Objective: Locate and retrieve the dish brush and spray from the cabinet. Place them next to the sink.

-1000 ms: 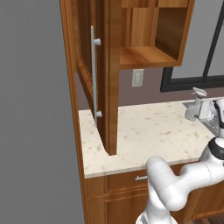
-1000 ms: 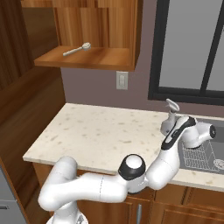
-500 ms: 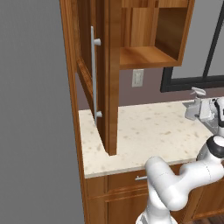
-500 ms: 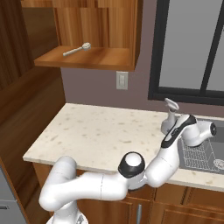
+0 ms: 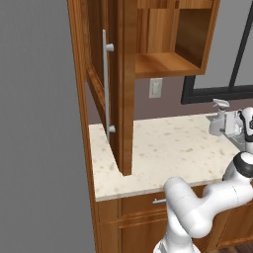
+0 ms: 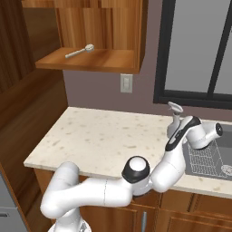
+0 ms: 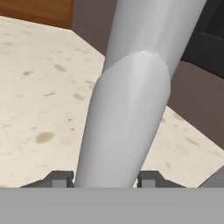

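Observation:
The spray [image 7: 131, 109], a pale grey-white bottle, stands upright between my finger tips, and my gripper [image 7: 105, 179] is shut on its body. From the base it shows at the counter's right end [image 5: 220, 118], just left of the sink [image 6: 206, 158], with its trigger head [image 6: 174, 108] on top. Whether its foot touches the counter I cannot tell. My gripper [image 6: 180, 132] reaches it from the sink side. The dish brush [image 6: 79, 51] lies on the lower shelf of the open cabinet [image 6: 90, 61].
The cabinet door [image 5: 126, 89] hangs open over the counter's left part, silver bar handle [image 5: 105, 81] facing out. A wall outlet [image 6: 126, 83] and a dark-framed window [image 6: 195, 50] are behind the beige speckled counter [image 6: 99, 140].
My gripper and the spray have drifted very slightly to the left. The grip is the same.

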